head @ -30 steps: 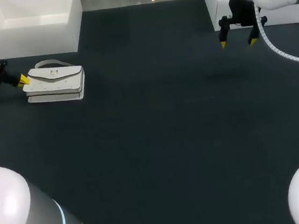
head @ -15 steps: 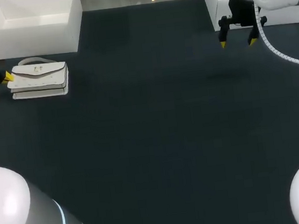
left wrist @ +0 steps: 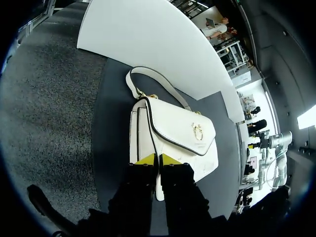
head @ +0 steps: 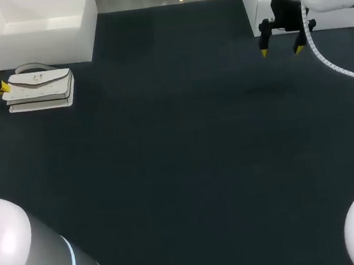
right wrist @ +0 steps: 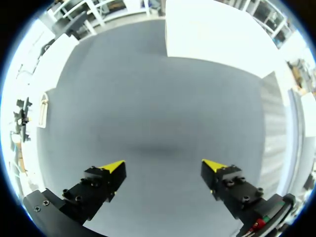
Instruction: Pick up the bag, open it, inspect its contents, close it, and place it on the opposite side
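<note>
A white handbag (head: 40, 89) with a gold clasp and a short strap lies at the far left of the dark table, just in front of a white box. My left gripper (head: 4, 88) is at the bag's left end, shut on its edge; in the left wrist view the yellow tips (left wrist: 157, 159) pinch the edge of the bag (left wrist: 173, 136) close together. My right gripper (head: 281, 50) hangs open above the table at the far right, with nothing between its fingers (right wrist: 163, 168). The bag (right wrist: 43, 109) shows small and far off in the right wrist view.
A white box (head: 34, 27) stands at the back left, right behind the bag. Another white box (head: 258, 2) stands at the back right, beside my right gripper. Dark table surface (head: 186, 157) stretches between the two arms.
My left gripper has drawn the bag to the left and a little toward the back, close to the white box. The right arm has kept still.
</note>
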`<state>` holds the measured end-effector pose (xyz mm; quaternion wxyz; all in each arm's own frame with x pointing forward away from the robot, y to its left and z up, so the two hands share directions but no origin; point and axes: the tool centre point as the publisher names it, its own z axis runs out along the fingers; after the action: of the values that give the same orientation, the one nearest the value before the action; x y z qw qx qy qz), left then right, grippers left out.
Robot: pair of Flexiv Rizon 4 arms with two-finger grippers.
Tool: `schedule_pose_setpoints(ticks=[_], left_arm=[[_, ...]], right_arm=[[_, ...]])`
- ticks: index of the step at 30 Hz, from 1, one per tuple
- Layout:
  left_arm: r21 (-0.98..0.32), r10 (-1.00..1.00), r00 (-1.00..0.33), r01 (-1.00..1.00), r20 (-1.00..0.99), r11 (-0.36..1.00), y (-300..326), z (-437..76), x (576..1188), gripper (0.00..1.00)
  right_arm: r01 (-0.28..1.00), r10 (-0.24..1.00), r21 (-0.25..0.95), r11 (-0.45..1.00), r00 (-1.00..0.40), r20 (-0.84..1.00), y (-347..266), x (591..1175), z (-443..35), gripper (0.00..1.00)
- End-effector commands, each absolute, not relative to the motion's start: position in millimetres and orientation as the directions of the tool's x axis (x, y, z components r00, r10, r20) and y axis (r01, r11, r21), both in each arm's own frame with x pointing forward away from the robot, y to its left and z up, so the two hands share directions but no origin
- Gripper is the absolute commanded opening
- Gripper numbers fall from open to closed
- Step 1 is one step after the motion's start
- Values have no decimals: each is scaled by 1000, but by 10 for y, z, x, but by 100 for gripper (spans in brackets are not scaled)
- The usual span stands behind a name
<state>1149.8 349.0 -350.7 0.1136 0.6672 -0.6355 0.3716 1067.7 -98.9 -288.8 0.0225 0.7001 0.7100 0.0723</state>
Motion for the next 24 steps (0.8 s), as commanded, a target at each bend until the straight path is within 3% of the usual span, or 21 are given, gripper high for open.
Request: schedule_pose_setpoints(ticks=[1,10,11,14,15,24], left_arm=[[-100,-506,-142,-989,851,111,3592,-3530,11691,0],[-116,-492,-166,-985,855,130,3619,-3483,11769,3],[-121,-488,-172,-984,856,133,3623,-3469,11774,22],[-134,-483,-181,-982,857,132,3634,-3417,11765,93],[-140,-481,-187,-981,857,131,3639,-3394,11755,100],[-193,-487,-226,-974,844,117,3638,-3170,11534,100]], right_arm=[[991,998,132,8,-17,67,-986,10679,-2879,100],[991,998,132,8,-17,67,-986,10679,-2879,100],[991,998,132,8,-17,67,-986,10679,-2879,100],[991,998,132,8,-17,67,-986,10679,-2879,100],[991,998,132,8,-17,67,-986,10679,-2879,100],[991,998,132,8,-17,67,-986,10679,-2879,100]])
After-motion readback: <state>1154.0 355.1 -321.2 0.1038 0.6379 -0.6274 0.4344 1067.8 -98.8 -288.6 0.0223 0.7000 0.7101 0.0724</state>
